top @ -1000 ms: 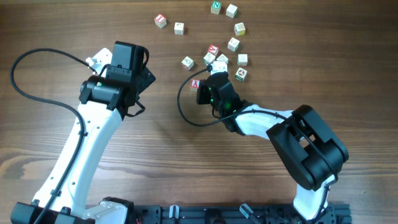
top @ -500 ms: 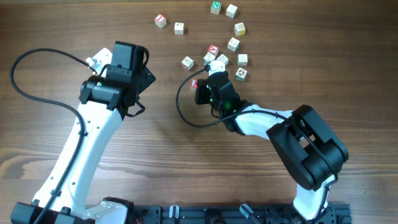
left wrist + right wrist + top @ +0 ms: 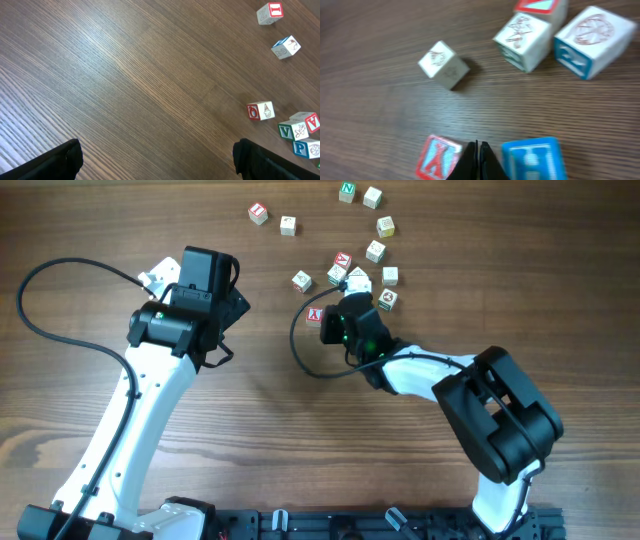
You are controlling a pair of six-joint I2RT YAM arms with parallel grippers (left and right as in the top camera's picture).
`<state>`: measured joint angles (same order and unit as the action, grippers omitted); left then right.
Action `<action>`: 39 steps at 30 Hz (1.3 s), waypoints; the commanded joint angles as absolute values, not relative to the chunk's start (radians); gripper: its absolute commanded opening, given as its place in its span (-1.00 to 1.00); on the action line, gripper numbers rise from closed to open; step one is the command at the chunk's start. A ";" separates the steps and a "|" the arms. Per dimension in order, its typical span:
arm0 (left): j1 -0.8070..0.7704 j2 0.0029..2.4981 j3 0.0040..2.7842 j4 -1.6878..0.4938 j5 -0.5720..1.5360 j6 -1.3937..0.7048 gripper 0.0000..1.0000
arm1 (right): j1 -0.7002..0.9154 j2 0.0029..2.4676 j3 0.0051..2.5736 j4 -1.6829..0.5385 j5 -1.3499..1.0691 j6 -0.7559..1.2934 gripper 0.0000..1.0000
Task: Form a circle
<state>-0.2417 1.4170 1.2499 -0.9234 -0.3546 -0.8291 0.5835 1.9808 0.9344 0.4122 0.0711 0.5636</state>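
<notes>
The circle's pieces are small pale wooden letter cubes, scattered loosely with no ring formed. My right gripper (image 3: 477, 149) is shut with nothing in it. Its tip sits low on the table between a red X cube (image 3: 437, 157) and a blue H cube (image 3: 532, 160). From overhead the X cube (image 3: 315, 315) shows just left of the right gripper's black head (image 3: 345, 320). A cluster of cubes (image 3: 358, 280) lies just beyond it, and other cubes (image 3: 385, 226) curve off to the far edge. My left gripper (image 3: 157, 150) hangs open over bare wood, left of the cubes.
Two cubes (image 3: 258, 213) (image 3: 288, 224) lie apart at the far left of the group. A lone cube (image 3: 302, 281) sits between them and the cluster. A black cable (image 3: 300, 355) loops beside the right wrist. The left arm (image 3: 150, 380) spans the table's left half.
The right wrist has shifted slightly, its tip staying down between the X and H cubes. The left arm has not moved.
</notes>
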 commanded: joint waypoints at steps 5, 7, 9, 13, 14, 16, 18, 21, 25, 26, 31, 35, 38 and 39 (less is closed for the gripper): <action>-0.237 1.424 1.253 -0.922 -0.376 -0.839 1.00 | 0.579 2.006 0.956 0.405 0.063 0.585 -0.91; -0.237 1.424 1.253 -0.921 -0.376 -0.839 1.00 | 0.578 2.006 0.956 0.405 0.062 0.583 -0.91; -0.237 1.424 1.253 -0.922 -0.376 -0.839 1.00 | 0.579 2.006 0.956 0.405 0.055 0.582 -0.91; -0.237 1.424 1.253 -0.922 -0.375 -0.839 1.00 | 0.579 2.011 0.956 0.407 0.032 0.576 -0.91; -0.237 1.424 1.253 -0.921 -0.375 -0.839 1.00 | 0.579 2.017 0.956 0.414 0.023 0.576 -0.91; -0.237 1.424 1.253 -0.922 -0.375 -0.839 1.00 | 0.579 2.039 0.956 0.440 0.009 0.580 -0.91; -0.237 1.424 1.253 -0.922 -0.375 -0.839 1.00 | 0.579 2.043 0.956 0.450 0.002 0.579 -0.91; -0.237 1.424 1.253 -0.922 -0.375 -0.839 1.00 | 0.579 2.043 0.956 0.451 -0.003 0.579 -0.91; -0.237 1.424 1.253 -0.922 -0.375 -0.839 1.00 | 0.579 2.043 0.956 0.460 -0.025 0.575 -0.91; -0.237 1.424 1.253 -0.922 -0.376 -0.839 1.00 | 0.579 2.043 0.956 0.460 -0.025 0.575 -0.91; -0.237 1.424 1.253 -0.922 -0.375 -0.839 1.00 | 0.578 2.043 0.956 0.479 -0.025 0.554 -0.91; -0.237 1.424 1.253 -0.922 -0.375 -0.839 1.00 | 0.578 2.043 0.956 0.486 -0.025 0.549 -0.91; -0.237 1.424 1.253 -0.922 -0.375 -0.839 1.00 | 0.578 2.043 0.956 0.491 -0.025 0.545 -0.91; -0.237 1.424 1.253 -0.922 -0.375 -0.839 1.00 | 0.578 2.043 0.956 0.494 -0.026 0.540 -0.91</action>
<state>-0.2417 1.4166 1.2499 -0.9237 -0.3550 -0.8291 0.5770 2.0277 0.9390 0.4805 -0.0078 0.5694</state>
